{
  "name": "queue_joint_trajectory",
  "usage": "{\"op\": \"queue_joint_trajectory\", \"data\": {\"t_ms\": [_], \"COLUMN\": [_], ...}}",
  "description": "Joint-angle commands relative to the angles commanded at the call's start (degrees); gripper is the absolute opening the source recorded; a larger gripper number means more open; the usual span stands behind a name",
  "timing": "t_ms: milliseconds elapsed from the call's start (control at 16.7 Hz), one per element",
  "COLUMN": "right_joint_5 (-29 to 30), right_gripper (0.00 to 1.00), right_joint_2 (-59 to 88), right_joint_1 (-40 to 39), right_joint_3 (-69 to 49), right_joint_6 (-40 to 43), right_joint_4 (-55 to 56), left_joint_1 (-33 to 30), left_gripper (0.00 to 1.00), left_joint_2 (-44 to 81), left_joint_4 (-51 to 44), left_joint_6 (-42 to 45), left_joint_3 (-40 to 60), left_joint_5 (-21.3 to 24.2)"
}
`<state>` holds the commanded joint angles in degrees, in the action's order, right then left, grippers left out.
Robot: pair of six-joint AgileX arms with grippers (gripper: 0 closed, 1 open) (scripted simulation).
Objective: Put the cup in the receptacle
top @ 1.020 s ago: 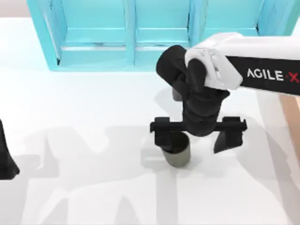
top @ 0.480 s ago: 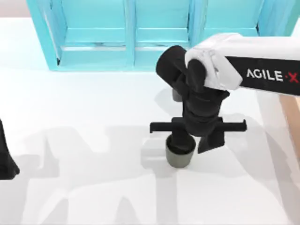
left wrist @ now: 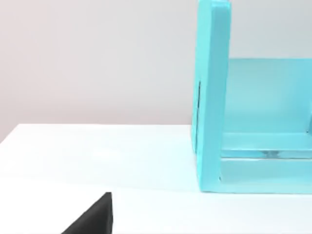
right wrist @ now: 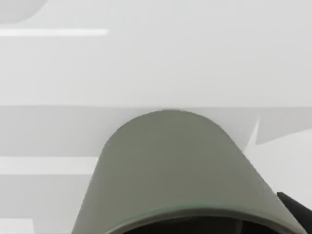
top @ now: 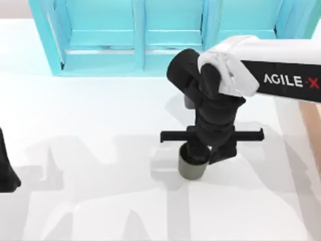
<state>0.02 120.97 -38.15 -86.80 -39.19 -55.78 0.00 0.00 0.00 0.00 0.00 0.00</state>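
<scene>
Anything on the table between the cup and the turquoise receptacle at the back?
Top view: the right arm crosses above that stretch, its hand at the cup. No object shows on the table beside the arm, before the receptacle.

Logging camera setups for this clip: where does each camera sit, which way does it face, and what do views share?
Top view: above the table, looking down on the small olive-grey cylindrical cup, turquoise shelf-like receptacle, right end effector and left arm at the left edge.
Left wrist view: level across the white table toward the receptacle's end.
Right wrist view: close on the cup, also in the top view.
</scene>
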Motion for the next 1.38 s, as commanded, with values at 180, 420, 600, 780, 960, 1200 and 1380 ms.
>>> {"op": "queue_joint_trajectory", "data": {"t_ms": [180, 420, 600, 780, 960, 1200, 1380], "right_joint_5": [0.06, 1.36, 3.22, 5.3, 6.54, 4.98, 2.68], "right_gripper": [0.0, 0.0, 0.0, 0.0, 0.0, 0.0, 0.0], "right_joint_2": [-0.11, -2.21, -6.54, -10.71, -13.52, -16.36, -18.16], "right_joint_1": [0.15, 5.93, 15.95, 30.39, 44.37, 56.27, 59.62], "right_joint_3": [-0.05, -3.29, -5.78, -6.89, -7.03, -7.24, -7.4], "right_joint_6": [0.02, 4.23, 12.64, 25.6, 40.94, 55.04, 59.71], "right_joint_4": [-0.08, -1.64, -3.65, -6.72, -12.05, -20.2, -23.64], "left_joint_1": [0.0, 0.0, 0.0, 0.0, 0.0, 0.0, 0.0], "left_gripper": [1.0, 1.0, 1.0, 1.0, 1.0, 1.0, 1.0], "left_joint_2": [0.0, 0.0, 0.0, 0.0, 0.0, 0.0, 0.0], "left_joint_4": [0.0, 0.0, 0.0, 0.0, 0.0, 0.0, 0.0], "left_joint_6": [0.0, 0.0, 0.0, 0.0, 0.0, 0.0, 0.0], "left_joint_3": [0.0, 0.0, 0.0, 0.0, 0.0, 0.0, 0.0], "left_joint_5": [0.0, 0.0, 0.0, 0.0, 0.0, 0.0, 0.0]}}
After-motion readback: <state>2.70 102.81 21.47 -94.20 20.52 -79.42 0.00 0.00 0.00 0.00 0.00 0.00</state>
